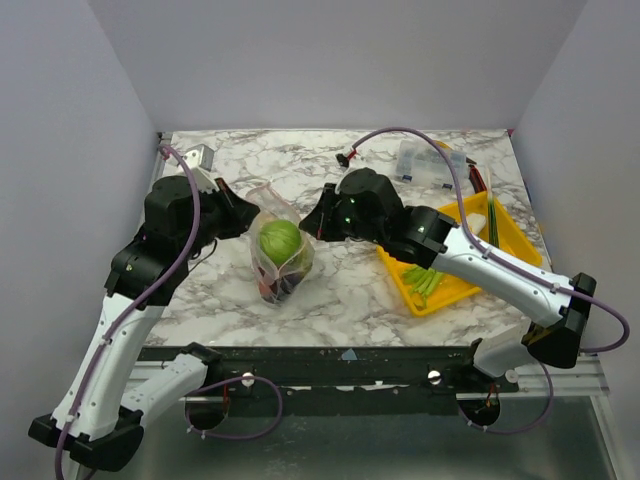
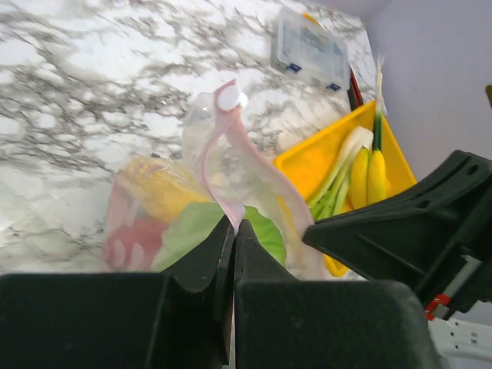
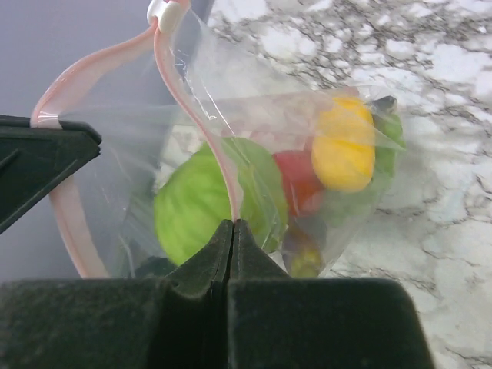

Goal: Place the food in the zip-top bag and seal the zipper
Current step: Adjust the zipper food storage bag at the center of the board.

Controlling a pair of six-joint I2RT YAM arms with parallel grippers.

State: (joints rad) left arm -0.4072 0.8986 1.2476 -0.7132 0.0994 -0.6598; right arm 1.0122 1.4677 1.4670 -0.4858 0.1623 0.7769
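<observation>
Food (image 3: pixel 207 196) lies inside the zip-top bag (image 3: pixel 254 108), and my left tool (image 2: pixel 234 227) and right tool (image 3: pixel 233 227) are each clamped tight on its pink zipper (image 3: pixel 198 115).

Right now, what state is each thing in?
zip-top bag: upright, food inside.
zipper: pinched by both end effectors; sealed or not, cannot tell.
left end effector: shut on the zipper.
right end effector: shut on the zipper.
yellow tray: holding green vegetables.

The table (image 1: pixel 350 290) was white marble veined grey; the zip-top bag (image 3: pixel 254 115) was clear, its zipper (image 3: pixel 192 115) pink; the food (image 3: pixel 192 204) was green, red and yellow; the tray (image 1: pixel 520 248) was yellow; the left gripper (image 2: pixel 233 231) and right gripper (image 3: pixel 233 231) were black.
</observation>
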